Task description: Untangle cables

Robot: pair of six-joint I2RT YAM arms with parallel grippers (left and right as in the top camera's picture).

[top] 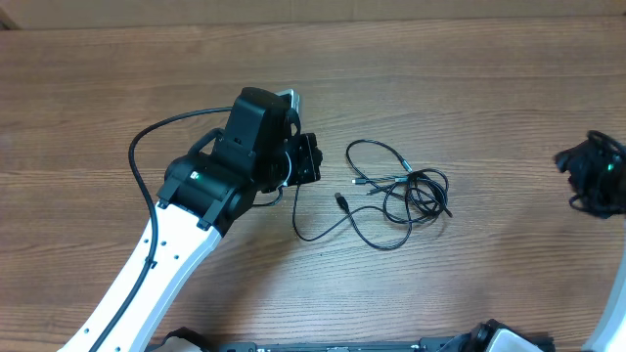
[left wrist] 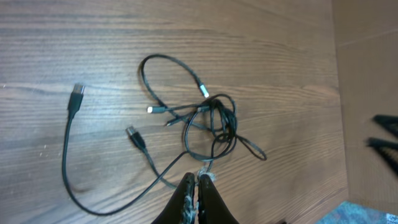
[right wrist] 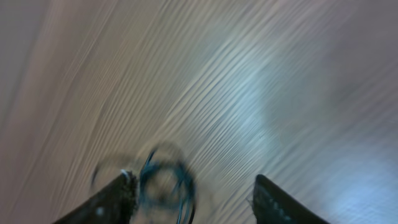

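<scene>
The cables [top: 409, 191] are thin black cords bunched in a loose knot right of the table's centre, with loops and plug tips spreading to the left. One long strand runs left and ends below my left gripper [top: 313, 161]. In the left wrist view the cables [left wrist: 211, 121] lie ahead of my left gripper [left wrist: 197, 180]. That gripper is shut, raised above the table, and I see nothing held in it. My right gripper [top: 589, 168] is at the far right edge, away from the knot. The blurred right wrist view shows it [right wrist: 193, 180] open, with the cables [right wrist: 165, 180] near its left finger.
The wooden table [top: 489, 88] has its far edge along the top of the overhead view. Its edge also shows at the right of the left wrist view [left wrist: 339, 93]. A thicker black wire [top: 147, 142] arcs off the left arm.
</scene>
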